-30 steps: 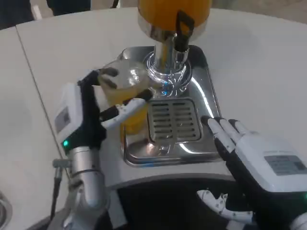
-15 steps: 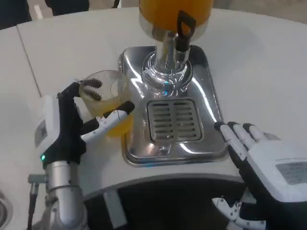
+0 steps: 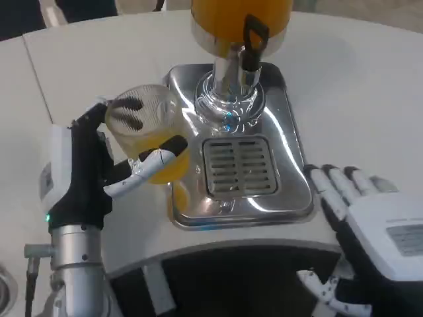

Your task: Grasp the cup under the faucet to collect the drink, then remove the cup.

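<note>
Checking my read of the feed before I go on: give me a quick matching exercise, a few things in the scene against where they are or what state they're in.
Things:
1. cup
2. left hand
3. right hand
4. drip grate

States:
A. bare, nothing standing on it
B. holds nothing, fingers apart, right of the tray
C. part full of orange drink, at the tray's left edge
D. grips the cup

Pairs: 1-C, 2-D, 3-B, 4-A
</note>
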{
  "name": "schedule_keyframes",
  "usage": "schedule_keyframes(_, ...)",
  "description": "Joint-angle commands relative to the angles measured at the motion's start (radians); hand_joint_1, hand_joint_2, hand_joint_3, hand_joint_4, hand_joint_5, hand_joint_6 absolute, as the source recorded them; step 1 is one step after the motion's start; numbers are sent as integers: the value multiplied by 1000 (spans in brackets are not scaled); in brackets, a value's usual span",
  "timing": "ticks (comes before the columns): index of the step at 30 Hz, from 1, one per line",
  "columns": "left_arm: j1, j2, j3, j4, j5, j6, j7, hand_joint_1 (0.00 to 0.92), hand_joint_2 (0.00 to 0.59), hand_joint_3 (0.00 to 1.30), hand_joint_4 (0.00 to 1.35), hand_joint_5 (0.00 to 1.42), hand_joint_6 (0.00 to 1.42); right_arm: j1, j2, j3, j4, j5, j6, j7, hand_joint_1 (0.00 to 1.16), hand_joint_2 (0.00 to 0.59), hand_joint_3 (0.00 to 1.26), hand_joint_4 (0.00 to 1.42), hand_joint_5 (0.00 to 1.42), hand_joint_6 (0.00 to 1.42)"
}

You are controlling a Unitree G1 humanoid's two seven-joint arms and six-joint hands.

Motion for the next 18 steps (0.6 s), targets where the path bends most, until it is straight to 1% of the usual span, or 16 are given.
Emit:
schedule_keyframes(1,51,-3,18,-102,0,-18,-28,585,0,1169,1038,1424,1424,10,-11,-31,-4,-1,-6,-32,390,447,0,0,0,32)
schedule_keyframes(3,95,5,20,-155,9,-26,-47,583,0,1169,1038,1424,1424,13,-12,-35,1,-2,-9,-44,387,447,0,0,0,28)
schedule_keyframes(4,115,7,20,-178,13,-31,-56,582,0,1169,1038,1424,1424,21,-15,-32,3,-7,-17,-63,378,439,0,0,0,20)
schedule_keyframes(5,136,9,20,-200,15,-35,-66,581,0,1169,1038,1424,1424,26,-17,-29,4,-10,-24,-78,359,447,0,0,0,18)
schedule_keyframes(9,210,10,21,-279,25,-52,-94,579,0,1169,1026,1424,1424,38,-10,-12,14,-30,-34,-105,350,447,0,0,0,17)
schedule_keyframes(13,273,8,14,-359,47,-74,-115,578,0,1169,1026,1424,1424,41,-2,-7,20,-32,-31,-122,345,446,0,0,0,16)
schedule_keyframes(15,304,4,8,-396,55,-84,-130,577,0,1169,1026,1424,1424,63,-5,-5,20,-32,-41,-161,344,446,0,0,0,11)
schedule_keyframes(16,314,1,7,-406,56,-86,-136,576,1,1169,1026,1424,1424,79,-12,-6,20,-19,-51,-181,343,446,0,0,0,10)
schedule_keyframes(18,345,2,-1,-437,68,-101,-147,574,1,1169,1026,1424,1424,124,-45,-10,23,15,-92,-245,340,446,0,0,0,2)
